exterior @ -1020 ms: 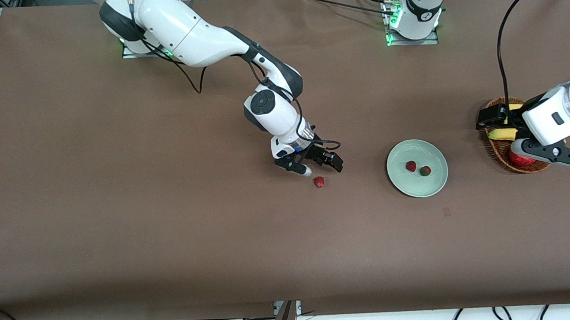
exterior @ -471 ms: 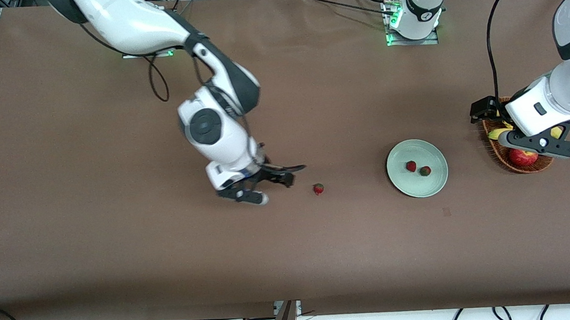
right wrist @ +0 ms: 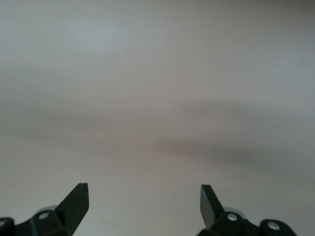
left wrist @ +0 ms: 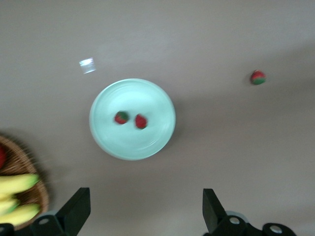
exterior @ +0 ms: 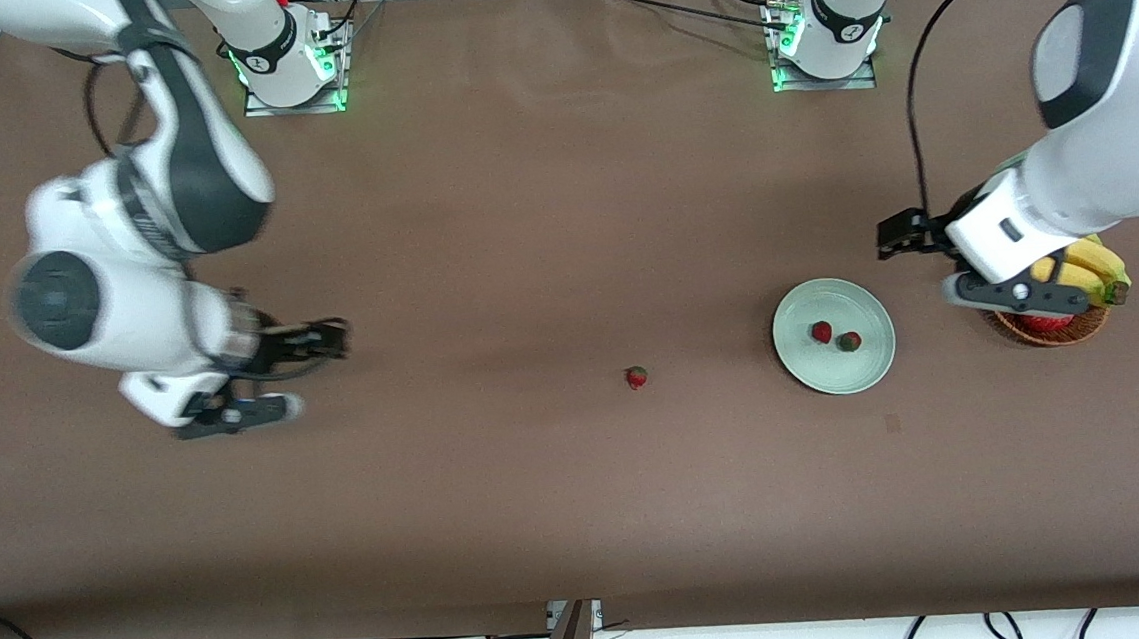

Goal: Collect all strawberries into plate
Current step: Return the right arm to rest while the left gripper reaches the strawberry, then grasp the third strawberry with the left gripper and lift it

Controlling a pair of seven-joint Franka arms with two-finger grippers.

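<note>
The pale green plate (exterior: 835, 366) (left wrist: 152, 98) holds two strawberries (exterior: 821, 331) (exterior: 849, 341) (left wrist: 141, 121) (left wrist: 121, 117). One more strawberry (exterior: 637, 377) (left wrist: 257, 77) lies on the bare table beside the plate, toward the right arm's end. My left gripper (exterior: 1004, 292) (left wrist: 146, 201) hangs open and empty, high over the table between the plate and the basket. Over bare table at the right arm's end, well away from the loose strawberry, my right gripper (exterior: 298, 374) (right wrist: 145, 194) is open and empty.
A wicker basket (exterior: 1057, 334) (left wrist: 22, 155) with bananas (exterior: 1092, 263) (left wrist: 15, 184) and a red apple (exterior: 1039, 323) stands at the left arm's end, beside the plate. A small mark (exterior: 893, 423) sits on the brown cloth nearer to the front camera than the plate.
My right arm swung from beside the loose strawberry toward its own end of the table; the strawberry shifted slightly. My left arm moved from over the basket toward the plate.
</note>
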